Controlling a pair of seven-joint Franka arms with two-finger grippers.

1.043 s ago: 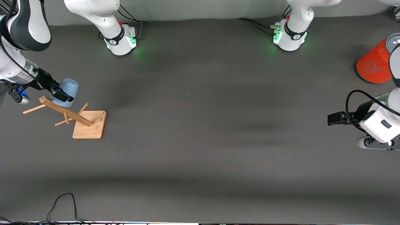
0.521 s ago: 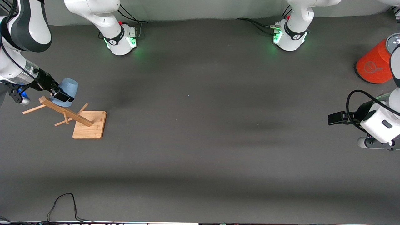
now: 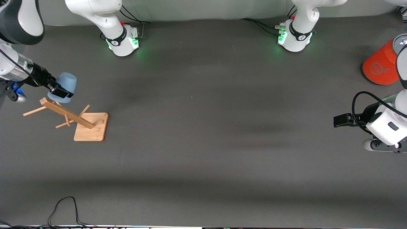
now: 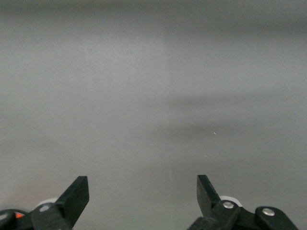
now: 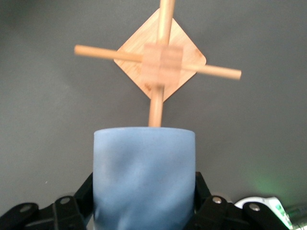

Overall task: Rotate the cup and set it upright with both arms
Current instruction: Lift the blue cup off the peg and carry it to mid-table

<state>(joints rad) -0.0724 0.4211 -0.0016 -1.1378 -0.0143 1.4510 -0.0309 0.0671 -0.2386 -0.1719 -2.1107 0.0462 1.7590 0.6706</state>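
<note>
The right hand (image 3: 59,91) pinched the cup (image 3: 63,86) in the air above the wooden rack (image 3: 68,118), at the right arm's end of the surface (image 3: 203,127). The left hand (image 3: 341,120) waited, fingers spread.

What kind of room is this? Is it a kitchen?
Probably a robot lab, not a kitchen. Two white arms are bolted to a dark table, the right gripper lifts a blue cup above a wooden rack, and the left gripper waits, open.

Front view: high, facing both bases at 12 o'clock. Right wrist looks down on wooden rack (image 5: 162,61), shared. Left wrist: bare table (image 4: 153,96).
</note>
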